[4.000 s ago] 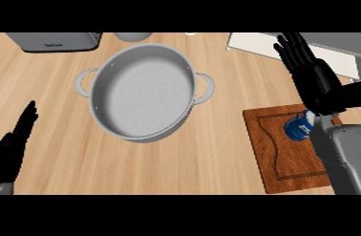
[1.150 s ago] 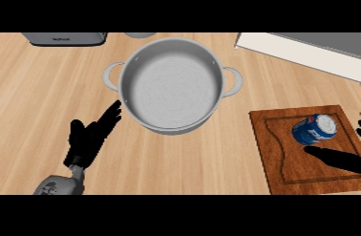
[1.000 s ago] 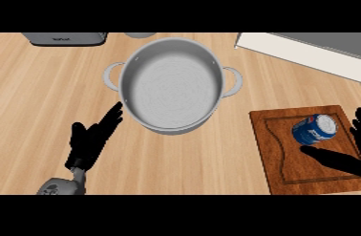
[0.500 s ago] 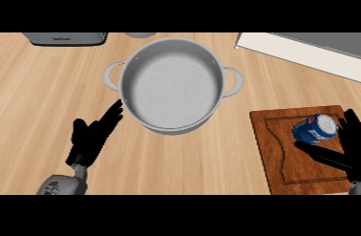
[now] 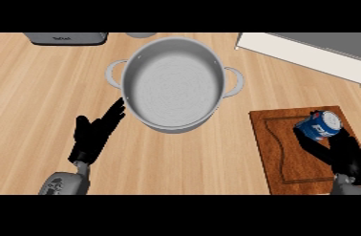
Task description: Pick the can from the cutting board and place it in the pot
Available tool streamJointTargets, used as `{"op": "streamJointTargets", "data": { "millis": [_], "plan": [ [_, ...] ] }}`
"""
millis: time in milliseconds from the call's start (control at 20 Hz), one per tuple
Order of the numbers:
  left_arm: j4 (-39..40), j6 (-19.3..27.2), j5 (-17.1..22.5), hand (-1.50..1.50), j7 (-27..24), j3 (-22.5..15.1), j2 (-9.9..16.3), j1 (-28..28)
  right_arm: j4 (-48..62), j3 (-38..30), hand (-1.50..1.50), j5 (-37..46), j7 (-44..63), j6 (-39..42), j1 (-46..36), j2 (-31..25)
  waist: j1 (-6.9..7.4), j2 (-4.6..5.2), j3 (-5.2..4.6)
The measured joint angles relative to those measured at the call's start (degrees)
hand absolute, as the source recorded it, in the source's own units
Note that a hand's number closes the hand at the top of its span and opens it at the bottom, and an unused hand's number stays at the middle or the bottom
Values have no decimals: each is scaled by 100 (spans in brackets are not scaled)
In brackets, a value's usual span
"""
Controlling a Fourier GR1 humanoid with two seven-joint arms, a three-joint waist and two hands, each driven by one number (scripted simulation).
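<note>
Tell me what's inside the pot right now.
Nothing shows inside the pot: its grey floor and inner walls are bare and fully in view. The can stands on the cutting board, with the right hand beside it. The left hand is open beside the pot.

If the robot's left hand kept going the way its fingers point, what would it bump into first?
Probably the pot. The left hand points up and to the right, and its fingertips already lie close to the pot's lower left wall. How high the hand hangs is unclear.

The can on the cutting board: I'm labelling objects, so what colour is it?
Blue with a white top and red-and-white markings; the can shows in the head view.
</note>
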Motion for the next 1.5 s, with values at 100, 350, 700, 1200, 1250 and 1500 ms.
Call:
{"op": "streamJointTargets", "data": {
  "millis": [100,350,700,1200,1250,1500],
  "plan": [
    [-84,-63,9,0,-55,22,24,140,452,-83,150,24,-490,-17,-189,-10,5,-15,-32],
    [-120,-56,-80,0,-53,12,-43,179,670,-203,150,-146,-1069,55,-197,109,-19,-30,-63],
    [-94,-87,-128,0,-35,32,-93,116,970,-24,150,-189,-1691,558,-484,60,42,1,-20],
    [80,-158,-171,0,-114,-29,-165,-43,2126,1066,150,419,-3154,3038,-1771,-900,266,94,52],
    [99,-175,-153,0,-103,11,-145,-95,2336,1105,150,523,-3341,3079,-1960,-942,251,91,51],
    [188,-194,-146,0,-106,142,-106,-151,3013,1297,150,1108,-4038,2791,-2520,-1135,147,61,45]
  ]
}}
